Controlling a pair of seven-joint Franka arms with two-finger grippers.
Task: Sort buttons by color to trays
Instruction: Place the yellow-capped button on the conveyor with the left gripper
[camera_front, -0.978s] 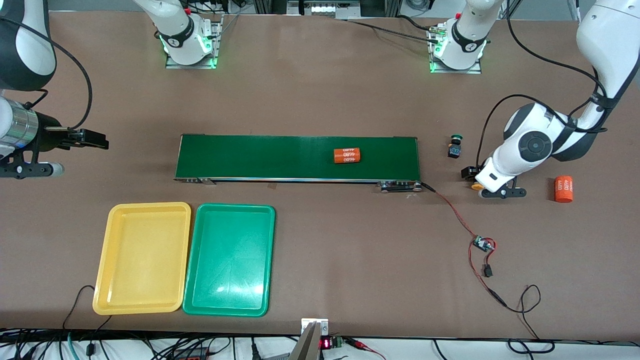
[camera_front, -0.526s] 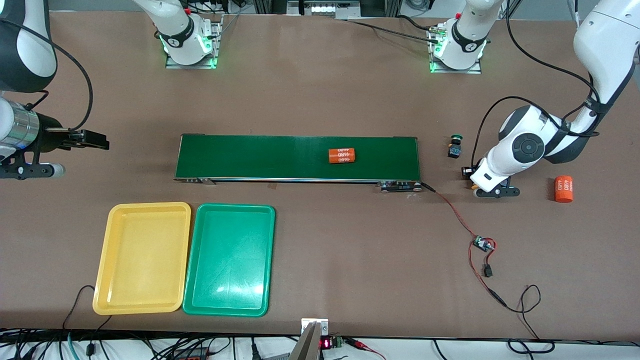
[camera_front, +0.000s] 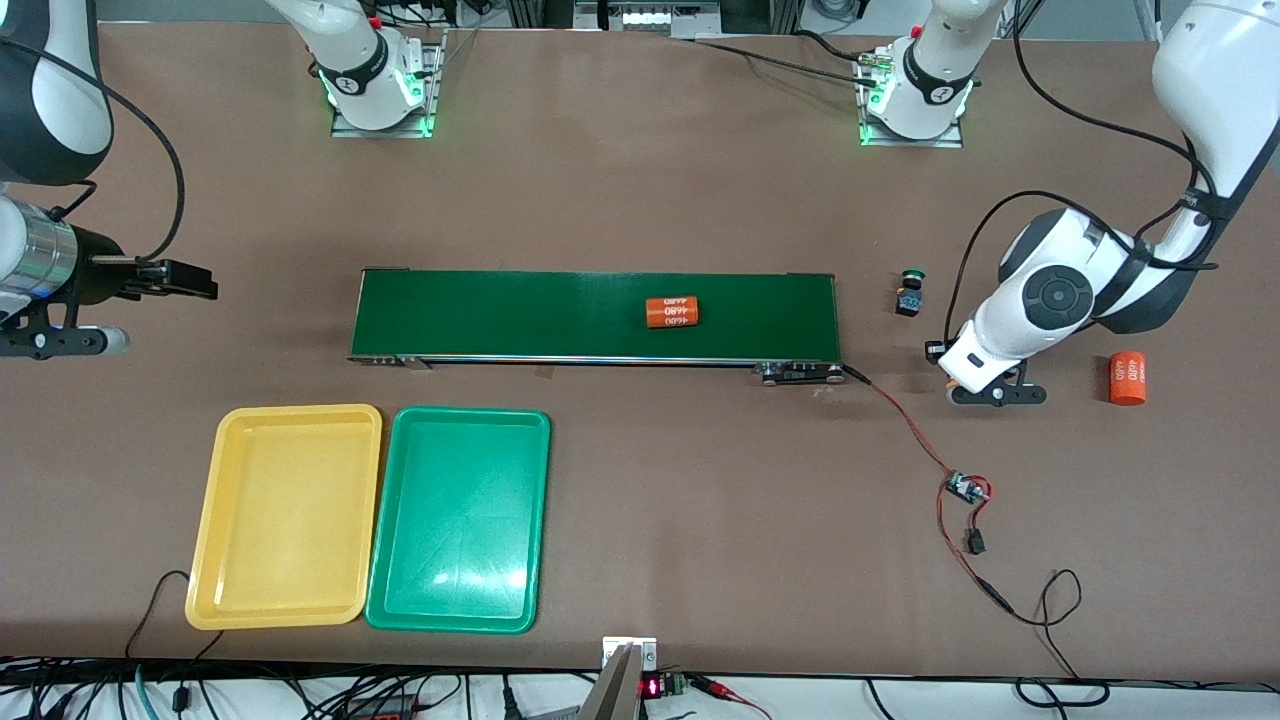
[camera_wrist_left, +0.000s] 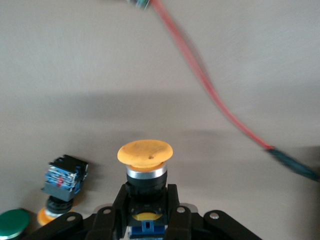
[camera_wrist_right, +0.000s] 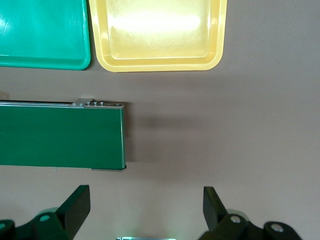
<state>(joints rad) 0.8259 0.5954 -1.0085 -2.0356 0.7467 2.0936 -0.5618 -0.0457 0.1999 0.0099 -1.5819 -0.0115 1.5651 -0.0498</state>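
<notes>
My left gripper (camera_wrist_left: 146, 212) is low at the left arm's end of the table, between the belt (camera_front: 595, 315) and an orange cylinder (camera_front: 1126, 378). Its jaws are closed on a yellow button (camera_wrist_left: 145, 161). A green button (camera_front: 910, 292) stands near, farther from the front camera. My right gripper (camera_wrist_right: 145, 207) waits with jaws wide apart, holding nothing. The yellow tray (camera_front: 285, 516) and green tray (camera_front: 459, 520) lie touching, nearer the camera than the belt.
</notes>
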